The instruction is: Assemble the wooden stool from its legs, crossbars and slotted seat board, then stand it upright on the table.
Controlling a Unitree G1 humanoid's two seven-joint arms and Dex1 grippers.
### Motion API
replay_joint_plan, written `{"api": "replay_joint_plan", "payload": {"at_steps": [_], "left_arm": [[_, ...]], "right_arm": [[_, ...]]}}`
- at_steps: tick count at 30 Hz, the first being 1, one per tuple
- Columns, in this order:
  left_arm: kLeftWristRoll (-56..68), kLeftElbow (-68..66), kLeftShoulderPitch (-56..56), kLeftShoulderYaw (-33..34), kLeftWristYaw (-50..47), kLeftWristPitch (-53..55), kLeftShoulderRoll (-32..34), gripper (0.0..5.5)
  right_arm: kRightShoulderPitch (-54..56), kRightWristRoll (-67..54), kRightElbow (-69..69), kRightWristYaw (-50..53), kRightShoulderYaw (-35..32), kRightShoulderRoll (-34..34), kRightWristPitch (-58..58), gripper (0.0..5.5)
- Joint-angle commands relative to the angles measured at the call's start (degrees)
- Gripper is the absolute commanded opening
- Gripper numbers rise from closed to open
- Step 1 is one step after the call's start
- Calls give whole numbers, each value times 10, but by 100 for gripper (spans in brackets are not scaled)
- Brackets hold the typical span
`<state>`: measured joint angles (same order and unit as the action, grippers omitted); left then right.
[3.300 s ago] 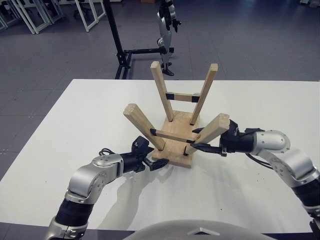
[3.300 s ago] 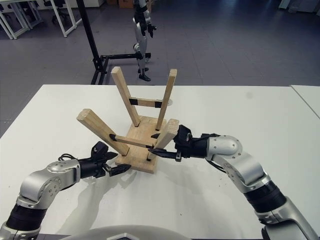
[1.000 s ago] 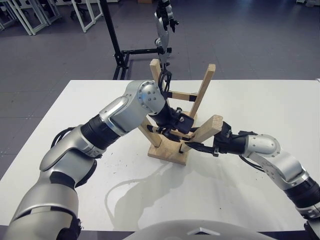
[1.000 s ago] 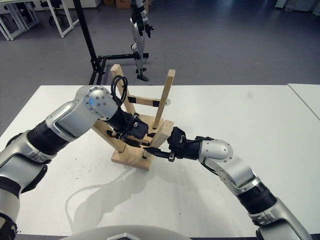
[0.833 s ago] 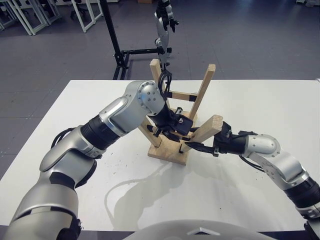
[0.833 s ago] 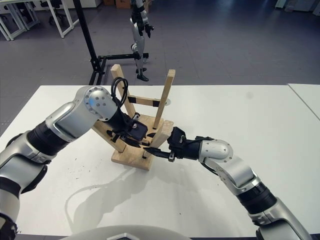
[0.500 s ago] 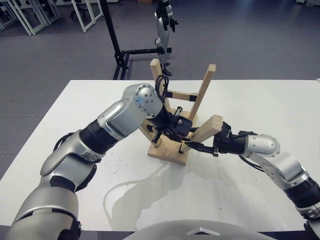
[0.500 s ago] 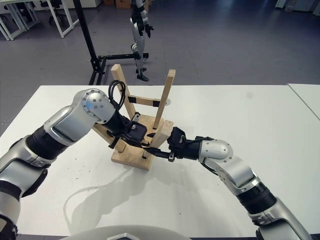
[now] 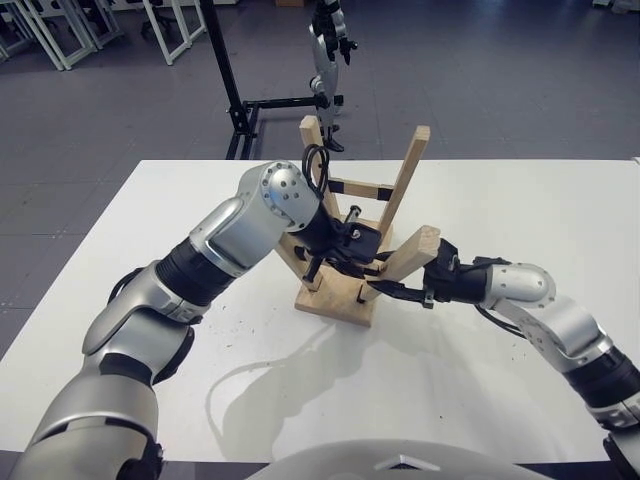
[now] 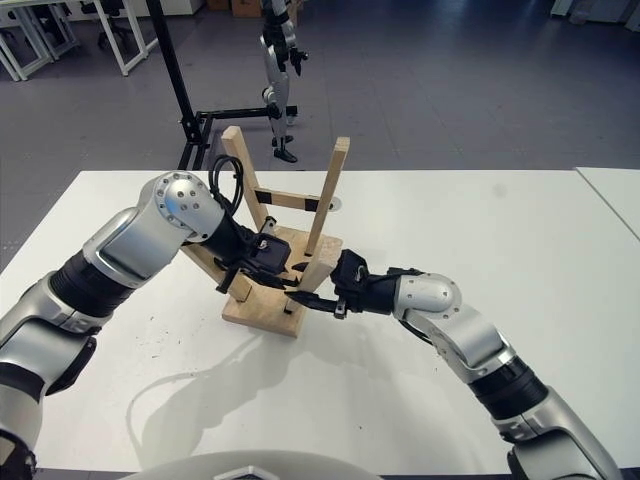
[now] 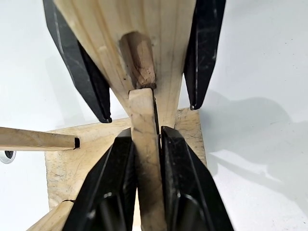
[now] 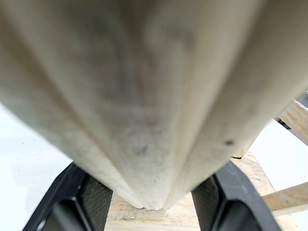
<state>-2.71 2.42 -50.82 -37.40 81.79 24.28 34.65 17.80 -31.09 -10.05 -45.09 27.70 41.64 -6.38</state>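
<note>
The wooden stool lies upside down on the white table (image 9: 120, 230), its seat board (image 9: 335, 302) flat and its legs pointing up. The far legs (image 9: 406, 180) are joined by a crossbar (image 9: 362, 188). My left arm reaches over the stool, and my left gripper (image 9: 350, 268) is shut on the thin near crossbar (image 11: 144, 159). My right gripper (image 9: 388, 291) comes in from the right, at the height of the near crossbar. Its fingers (image 11: 204, 48) clamp the near right leg (image 9: 408, 257) partway up. My left arm hides most of the near left leg.
The table has open white surface to the left, right and front of the stool. Behind the far edge, on the floor, stand a black stand (image 9: 236, 100) and a hanging robot arm (image 9: 324, 50).
My left arm, earlier low at the board's near left corner, has swung over the stool and taken the near crossbar. In the last second both arms and the stool shifted only slightly.
</note>
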Motion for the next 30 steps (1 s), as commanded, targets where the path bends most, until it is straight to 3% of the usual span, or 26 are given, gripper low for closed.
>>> {"api": "replay_joint_plan", "payload": {"at_steps": [1,6,30], "left_arm": [[2,12,0,24,-24,-10,-17,55],[7,15,-2,37,-29,-3,-24,54],[34,28,-57,112,-33,13,-8,51]], "right_arm": [[-57,171,135,-47,185,14,-184,203],[-45,178,176,-56,213,12,-191,203],[-46,164,198,-64,194,13,-171,203]]}}
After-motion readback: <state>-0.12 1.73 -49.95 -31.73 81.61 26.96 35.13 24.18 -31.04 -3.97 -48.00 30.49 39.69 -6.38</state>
